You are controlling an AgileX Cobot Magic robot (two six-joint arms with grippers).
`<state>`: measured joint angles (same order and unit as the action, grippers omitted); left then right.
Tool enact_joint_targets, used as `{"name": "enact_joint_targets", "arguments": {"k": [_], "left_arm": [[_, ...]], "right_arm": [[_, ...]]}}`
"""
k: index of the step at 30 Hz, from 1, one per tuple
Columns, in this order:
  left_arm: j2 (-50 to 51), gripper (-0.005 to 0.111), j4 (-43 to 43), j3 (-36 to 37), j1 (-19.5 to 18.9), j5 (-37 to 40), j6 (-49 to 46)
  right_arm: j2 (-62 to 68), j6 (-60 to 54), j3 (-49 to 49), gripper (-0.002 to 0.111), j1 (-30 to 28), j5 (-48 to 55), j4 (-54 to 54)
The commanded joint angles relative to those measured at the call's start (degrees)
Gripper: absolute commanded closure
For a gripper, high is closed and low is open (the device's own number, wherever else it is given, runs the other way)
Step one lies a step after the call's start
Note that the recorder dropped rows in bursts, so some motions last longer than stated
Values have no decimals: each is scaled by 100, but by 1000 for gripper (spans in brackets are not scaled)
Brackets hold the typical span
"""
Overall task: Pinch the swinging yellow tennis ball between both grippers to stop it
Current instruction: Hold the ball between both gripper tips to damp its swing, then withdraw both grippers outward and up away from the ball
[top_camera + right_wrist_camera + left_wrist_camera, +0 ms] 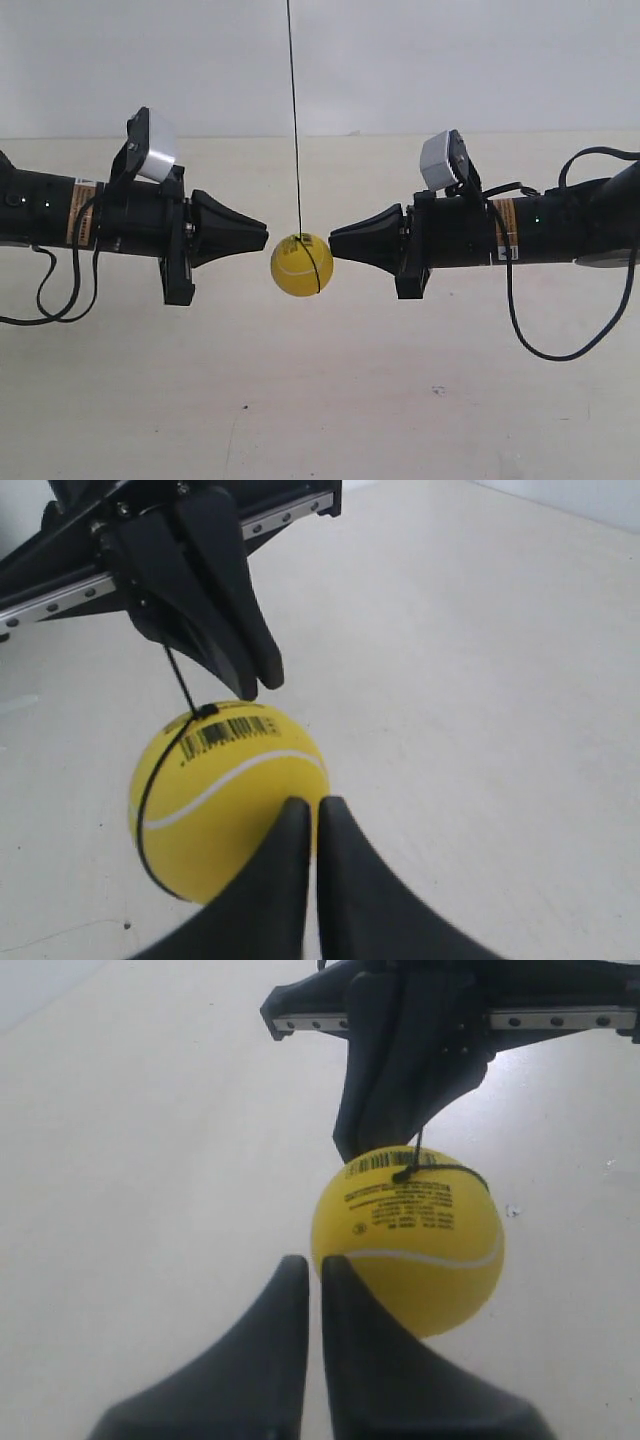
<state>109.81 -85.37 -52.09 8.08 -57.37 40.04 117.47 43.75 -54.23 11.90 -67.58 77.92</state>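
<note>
The yellow tennis ball point(301, 264) hangs on a thin dark string point(295, 120) between the two black grippers. The gripper of the arm at the exterior view's left point(264, 241) points its cone tip at one side of the ball. The gripper of the arm at the exterior view's right point(334, 243) points at the opposite side. Both tips reach the ball's surface or stop just short of it. My left gripper point(315, 1265) is shut with the ball point(408, 1240) right ahead. My right gripper point(316, 808) is shut against the ball point(225, 795). Nothing sits between either pair of jaws.
A pale tabletop point(320, 400) lies well below the ball, and a white wall point(450, 60) stands behind. Black cables point(545, 345) droop from both arms. Each wrist view shows the opposing gripper point(400, 1080) point(215, 610) beyond the ball.
</note>
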Motion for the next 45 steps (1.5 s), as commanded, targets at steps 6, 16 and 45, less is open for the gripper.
{"name": "enact_joint_targets", "arguments": {"k": [6,16,45], "left_arm": [[450,102,31,-240,60,-299,43],[450,102,31,-240,60,-299,43],[-1222,102,-983,-184,47,1201,1361]], "right_arm": [[-21,-21,-17,108,7,12,1],[-21,-21,-17,108,7,12,1],[-791,-101,-44,108,-389,1071,224]]}}
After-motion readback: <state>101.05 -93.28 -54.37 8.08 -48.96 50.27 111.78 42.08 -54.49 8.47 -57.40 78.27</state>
